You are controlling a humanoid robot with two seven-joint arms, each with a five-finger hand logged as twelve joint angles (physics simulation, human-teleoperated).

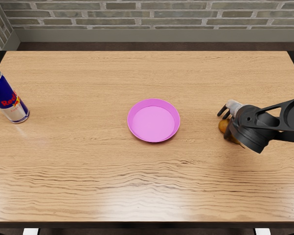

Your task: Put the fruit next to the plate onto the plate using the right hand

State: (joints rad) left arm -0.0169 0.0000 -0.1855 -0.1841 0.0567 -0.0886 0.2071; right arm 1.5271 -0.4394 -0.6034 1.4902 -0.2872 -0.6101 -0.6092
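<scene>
Fruit [223, 126], orange-brown and only partly visible, lay on the bench [88, 161] well to the right of the pink plate [153, 121], apart from it. The right robot hand [230, 116] sat directly over the fruit and hid most of it, leaving just its left edge showing. Whether the hand was grasping the fruit or merely resting above it could not be told. The dark right arm [283, 120] reached in from the right edge, wrist angled down toward the bench. A blue can [8, 98] stood near the left edge.

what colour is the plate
The plate is a plain pink-purple all over, shown best in the head view.
</scene>
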